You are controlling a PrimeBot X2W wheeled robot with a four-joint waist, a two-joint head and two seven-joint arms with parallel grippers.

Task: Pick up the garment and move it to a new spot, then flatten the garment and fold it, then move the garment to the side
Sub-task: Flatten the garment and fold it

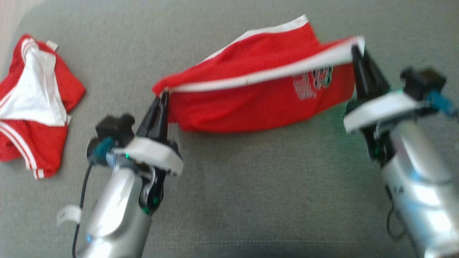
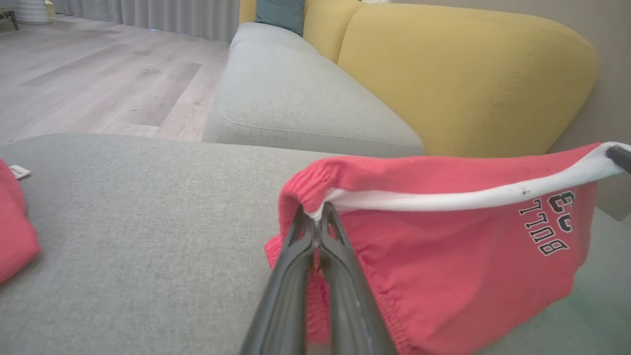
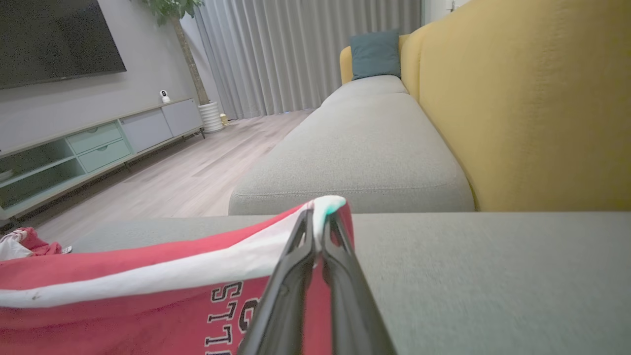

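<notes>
The garment (image 1: 258, 96) is red with a white band along its top edge and black white-outlined letters and a number. It hangs stretched between both grippers above the grey cushion (image 1: 251, 193). My left gripper (image 1: 163, 95) is shut on its left corner, and the left wrist view shows the fingertips pinching the gathered red edge (image 2: 315, 214). My right gripper (image 1: 355, 48) is shut on the white band at the right corner, higher and farther back. In the right wrist view that gripper (image 3: 318, 217) bites the band, with the garment (image 3: 123, 305) trailing left.
A second red and white garment (image 1: 32, 107) lies crumpled at the cushion's left end. Behind the cushion rise a yellow backrest (image 2: 468, 74) and another grey seat (image 3: 365, 148). A wooden floor (image 2: 98, 74) and a low cabinet (image 3: 74, 148) lie beyond.
</notes>
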